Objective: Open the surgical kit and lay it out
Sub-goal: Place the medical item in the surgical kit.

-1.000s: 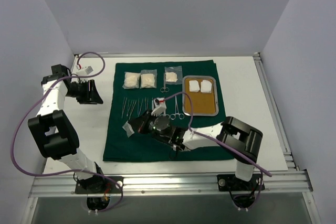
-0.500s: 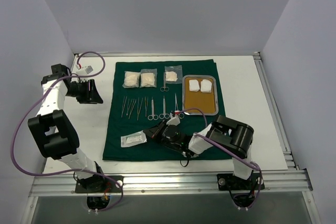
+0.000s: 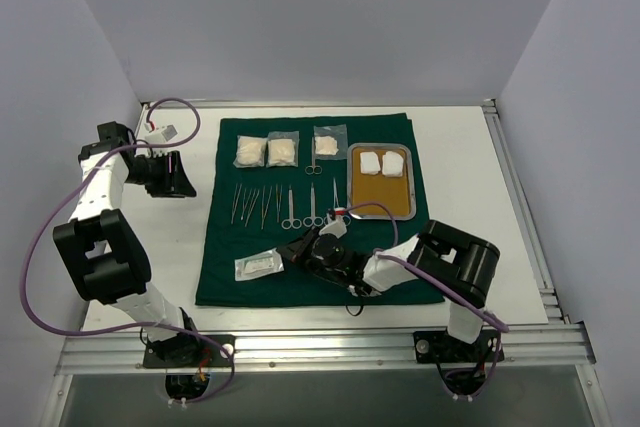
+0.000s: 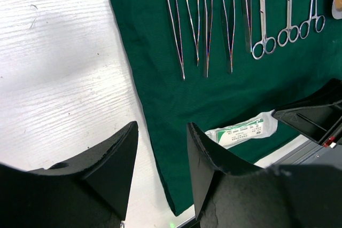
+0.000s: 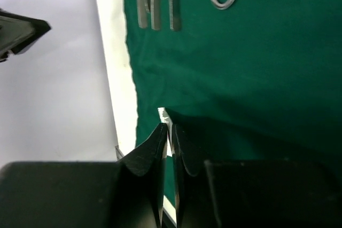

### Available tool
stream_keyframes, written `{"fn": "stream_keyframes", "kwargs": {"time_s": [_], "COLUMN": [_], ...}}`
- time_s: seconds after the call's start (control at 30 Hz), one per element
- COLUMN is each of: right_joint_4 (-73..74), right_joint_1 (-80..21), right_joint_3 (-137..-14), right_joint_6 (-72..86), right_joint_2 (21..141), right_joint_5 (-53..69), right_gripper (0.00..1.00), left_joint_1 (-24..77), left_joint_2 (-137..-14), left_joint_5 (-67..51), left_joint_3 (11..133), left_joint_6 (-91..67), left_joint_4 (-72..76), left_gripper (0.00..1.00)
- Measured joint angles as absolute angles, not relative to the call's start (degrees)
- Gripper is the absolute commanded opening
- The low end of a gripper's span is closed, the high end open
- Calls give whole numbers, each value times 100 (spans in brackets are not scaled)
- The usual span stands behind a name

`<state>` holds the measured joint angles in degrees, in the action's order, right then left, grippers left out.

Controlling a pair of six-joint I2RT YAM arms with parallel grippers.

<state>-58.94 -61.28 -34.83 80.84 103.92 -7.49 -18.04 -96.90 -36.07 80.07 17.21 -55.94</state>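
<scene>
A dark green cloth (image 3: 390,132) lies spread flat on the white desk (image 3: 460,147), covering its middle from the far edge almost to the near edge. Along the cloth's far edge sit three clear packets (image 3: 283,151): two hold white wads, and the third holds a wad, with a small pair of scissors at its left edge. Below them runs a row of slim silver forceps (image 3: 255,204), with three pairs of scissors (image 3: 312,207) just beside them on the right.

By the cloth's far right corner stands a rectangular steel tray (image 3: 350,182). Its floor looks amber-brown, and two white gauze pads (image 3: 371,162) lie side by side at its far end.

A flat white packet (image 3: 258,266) lies near the cloth's near left corner. The right gripper (image 5: 168,127) hangs low over the cloth just beside it, fingers pressed almost together with only a hairline slit between them. A white corner shows right at the tips – whether it is pinched I cannot tell. The left gripper (image 4: 162,129) hovers over the desk's left side by the cloth's left edge, fingers spread, holding nothing.
</scene>
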Motion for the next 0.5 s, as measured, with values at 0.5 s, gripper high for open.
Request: {"fn": "stream_keyframes", "kwargs": {"time_s": [0.5], "right_joint_4": [-3859], "right_joint_1": [-6112], "right_joint_3": [-4185], "right_joint_6": [7509], "right_joint_2": [9662], "right_joint_5": [-475], "right_gripper": [40], "left_joint_1": [-1804], "left_joint_2": [-9690], "left_joint_5": [-3603], "left_joint_3": [8007], "left_joint_6": [1719], "left_joint_4": [-5592], "left_gripper": [50]}}
